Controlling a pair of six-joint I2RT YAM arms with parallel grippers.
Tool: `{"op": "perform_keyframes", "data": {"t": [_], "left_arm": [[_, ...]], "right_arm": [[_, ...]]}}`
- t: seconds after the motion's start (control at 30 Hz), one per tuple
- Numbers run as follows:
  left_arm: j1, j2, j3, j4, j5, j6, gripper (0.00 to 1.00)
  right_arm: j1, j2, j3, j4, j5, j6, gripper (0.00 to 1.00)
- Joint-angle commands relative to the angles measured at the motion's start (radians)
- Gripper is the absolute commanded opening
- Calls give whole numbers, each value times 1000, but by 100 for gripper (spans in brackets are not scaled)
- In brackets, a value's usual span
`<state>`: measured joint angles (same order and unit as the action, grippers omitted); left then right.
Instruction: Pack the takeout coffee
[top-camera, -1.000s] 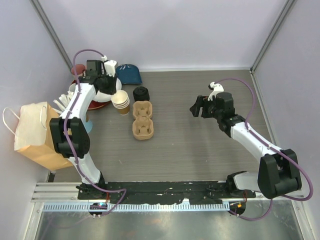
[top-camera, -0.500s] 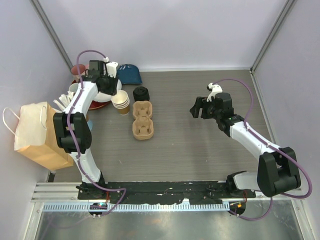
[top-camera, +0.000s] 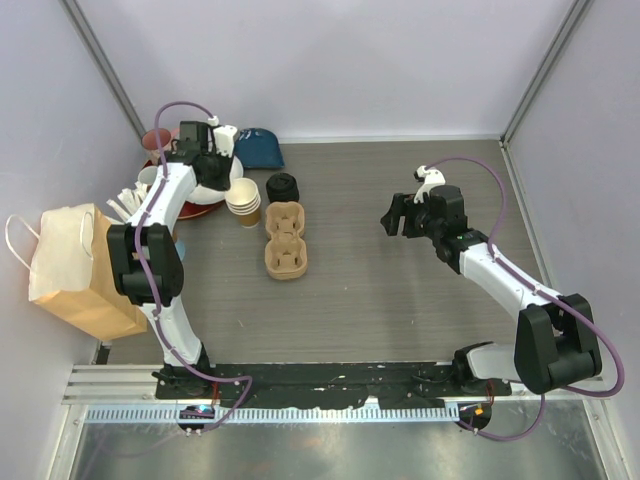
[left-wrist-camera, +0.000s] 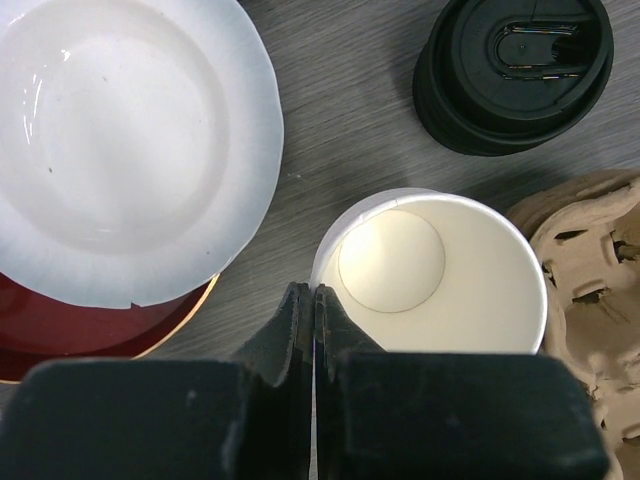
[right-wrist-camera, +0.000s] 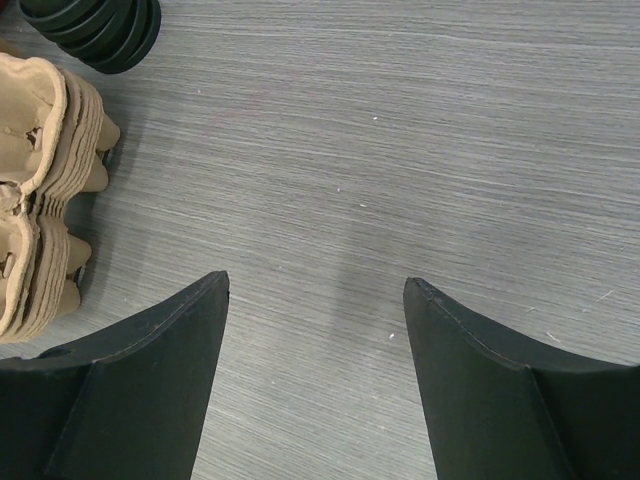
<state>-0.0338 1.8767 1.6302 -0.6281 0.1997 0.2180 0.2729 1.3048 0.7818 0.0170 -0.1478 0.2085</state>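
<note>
— Where is the left arm (top-camera: 152, 212)?
— It reaches to the far left, wrist bent down. The left pincer (left-wrist-camera: 313, 305) points downward, its fingers (left-wrist-camera: 288, 335) pressed flat together.
— And the right arm (top-camera: 495, 266)?
— Stretched forward on the right side, forearm angled inward. The right pincer (right-wrist-camera: 315, 282) faces down, jaws spread wide apart.

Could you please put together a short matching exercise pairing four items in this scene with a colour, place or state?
Things:
1. stack of lids
2. paper cup
3. cup carrier
4. paper bag

Descriptions:
a. far left, beyond the left arm
b. lidless, pale inside
c. black
d. moulded, wells empty

Pairs: 1-c, 2-b, 3-d, 4-a
</note>
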Motion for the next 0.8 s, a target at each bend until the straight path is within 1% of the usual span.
{"op": "perform_keyframes", "data": {"t": [0.0,0.3,0.47,0.6,0.63,0.77], "left_arm": [[-2,-42,34,-10,26,3,0],[3,-99,34,-44,46,-11,0],[26,-122,34,-44,99,-46,0],[29,-107,37,-50,133,-72,0],[64,-105,42,-64,147,-80,0],[78,-129,54,-67,161,-97,0]], "right_arm": [[5,-27,16,26,11,-14,76],[20,-29,34,14,8,-9,74],[58,-21,66,-11,22,-20,74],[87,-9,92,-43,33,-23,73],[92,-6,99,-52,37,-23,73],[138,8,146,-83,43,-26,73]]}}
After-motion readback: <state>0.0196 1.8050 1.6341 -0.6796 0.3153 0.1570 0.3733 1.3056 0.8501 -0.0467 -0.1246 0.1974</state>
